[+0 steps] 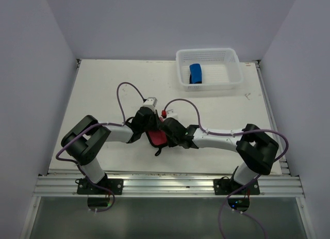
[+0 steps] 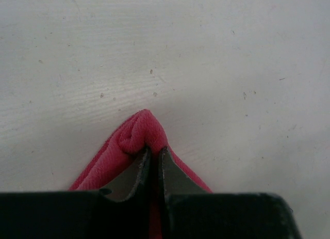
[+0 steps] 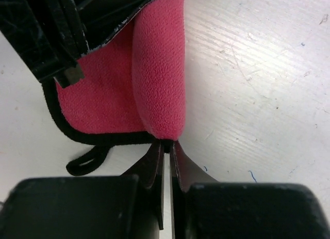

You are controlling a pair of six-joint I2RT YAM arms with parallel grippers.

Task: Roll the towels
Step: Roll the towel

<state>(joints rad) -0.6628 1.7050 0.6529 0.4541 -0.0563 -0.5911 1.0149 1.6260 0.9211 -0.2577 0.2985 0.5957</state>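
Observation:
The pink-red towel (image 1: 155, 138) with dark edging lies partly folded on the table between my two grippers. My left gripper (image 2: 153, 150) is shut on a bunched fold of the pink-red towel (image 2: 135, 137). My right gripper (image 3: 167, 144) is shut on the rolled edge of the pink-red towel (image 3: 157, 79), whose black hem and loop (image 3: 85, 161) show at the left. The left gripper's black body shows in the right wrist view at upper left. The blue towel (image 1: 195, 73) sits rolled in the basket at the far right.
A white mesh basket (image 1: 209, 56) stands at the back right of the white table (image 1: 103, 89). Purple cables arc above both arms. The table's side rails run along the left and right edges.

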